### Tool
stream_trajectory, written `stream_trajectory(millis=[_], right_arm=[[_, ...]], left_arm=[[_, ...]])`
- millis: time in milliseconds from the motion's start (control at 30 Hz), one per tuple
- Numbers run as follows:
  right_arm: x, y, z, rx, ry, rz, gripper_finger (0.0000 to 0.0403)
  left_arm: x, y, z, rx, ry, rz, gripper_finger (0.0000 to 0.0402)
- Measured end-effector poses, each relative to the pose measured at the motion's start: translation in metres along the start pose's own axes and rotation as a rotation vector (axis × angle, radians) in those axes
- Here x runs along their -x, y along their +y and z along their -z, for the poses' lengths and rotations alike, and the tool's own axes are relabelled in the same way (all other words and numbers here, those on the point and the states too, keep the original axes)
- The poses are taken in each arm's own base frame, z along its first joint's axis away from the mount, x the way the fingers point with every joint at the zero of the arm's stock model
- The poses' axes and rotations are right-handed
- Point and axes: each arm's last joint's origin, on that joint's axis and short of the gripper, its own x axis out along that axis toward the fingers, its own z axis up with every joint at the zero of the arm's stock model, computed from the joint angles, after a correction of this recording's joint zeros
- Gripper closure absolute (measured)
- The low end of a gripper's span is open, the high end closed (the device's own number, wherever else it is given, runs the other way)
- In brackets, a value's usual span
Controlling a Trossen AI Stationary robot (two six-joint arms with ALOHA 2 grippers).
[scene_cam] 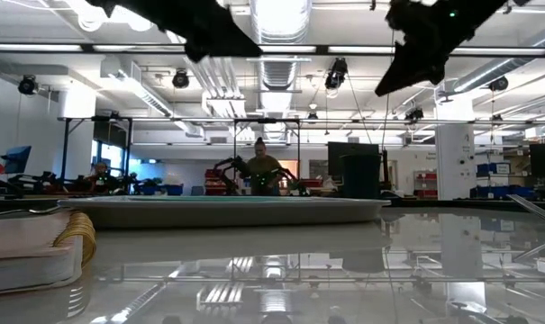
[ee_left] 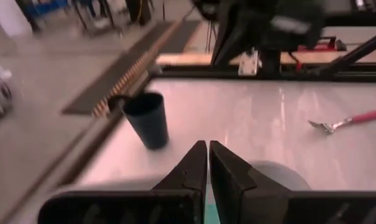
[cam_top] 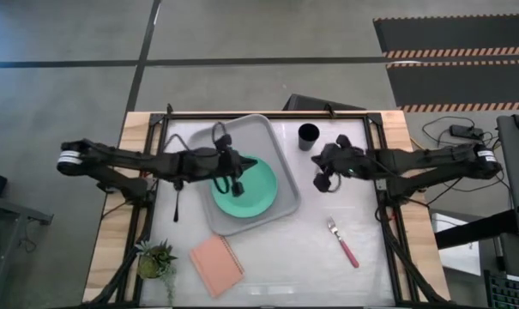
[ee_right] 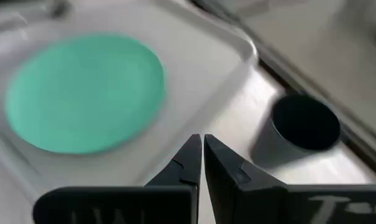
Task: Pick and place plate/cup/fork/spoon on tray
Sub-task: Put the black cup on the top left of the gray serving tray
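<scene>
The mint-green plate [cam_top: 250,190] lies flat in the light-grey tray [cam_top: 276,137]; it also shows in the right wrist view [ee_right: 85,93]. My left gripper [cam_top: 234,178] is shut and empty above the plate. The black cup [cam_top: 308,136] stands upright on the table right of the tray, and shows in the left wrist view [ee_left: 147,118] and the right wrist view [ee_right: 302,124]. My right gripper [cam_top: 325,178] is shut and empty, above the table just in front of the cup. The pink-handled fork [cam_top: 343,242] lies on the table at the near right. The spoon lies on the table just left of the tray.
A salmon-pink pad [cam_top: 216,264] and a small potted plant [cam_top: 156,257] sit near the table's front left. Bare table lies between the tray and the fork. In the low view the tray's rim [scene_cam: 227,211] spans the middle, and a person stands far behind.
</scene>
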Motion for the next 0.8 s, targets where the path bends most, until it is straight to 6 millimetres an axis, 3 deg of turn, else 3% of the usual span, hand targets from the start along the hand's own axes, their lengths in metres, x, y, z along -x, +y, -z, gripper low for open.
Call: stream_trajectory(millis=[200,500,800], right_arm=[[-0.022,-0.012,-0.021,-0.046,0.200,0.106,0.0394],[-0.071,-0.013,-0.044,-0.066,0.291,0.183,0.0394],[-0.097,-0.028,-0.074,-0.124,0.431,0.264,0.0394]], left_arm=[[0.026,0.009,-0.010,-0.040,-0.074,-0.007,0.0402],[0.054,0.017,0.012,-0.023,-0.113,-0.020,0.0402],[0.086,0.027,0.022,0.005,-0.199,-0.033,0.0402]])
